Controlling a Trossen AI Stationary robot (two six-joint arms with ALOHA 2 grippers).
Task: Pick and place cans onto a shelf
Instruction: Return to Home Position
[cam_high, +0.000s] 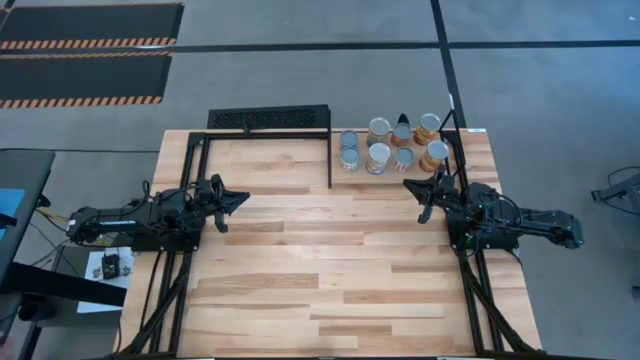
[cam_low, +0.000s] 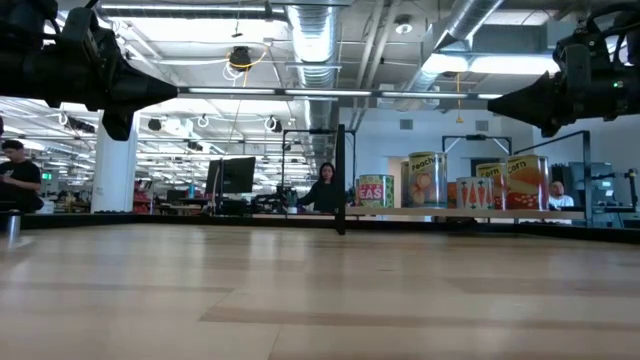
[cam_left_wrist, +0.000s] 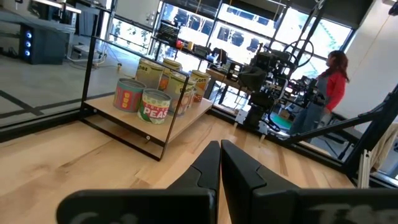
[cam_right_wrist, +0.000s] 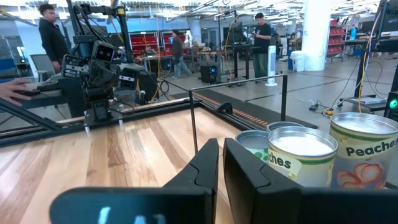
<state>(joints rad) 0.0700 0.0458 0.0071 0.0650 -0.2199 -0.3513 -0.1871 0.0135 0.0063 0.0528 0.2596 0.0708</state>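
Several cans (cam_high: 390, 145) with silver tops and coloured labels stand upright in two rows on the shelf (cam_left_wrist: 186, 121), a light wooden ledge framed by thin black bars at the table's far right. They also show in the low view as cans (cam_low: 427, 180) and close up in the right wrist view as cans (cam_right_wrist: 303, 155). My left gripper (cam_high: 243, 199) hovers level over the table's left side, shut and holding nothing, well away from the cans. My right gripper (cam_high: 408, 185) hovers level just on the near side of the shelf, slightly open with nothing in it.
A black perforated grate (cam_high: 268, 119) lies along the far edge, left of the shelf. A thin black bar (cam_high: 330, 160) marks the shelf's left end. Black frame rails run down both table sides. Bare wood (cam_high: 320, 260) fills the middle. People stand in the room beyond.
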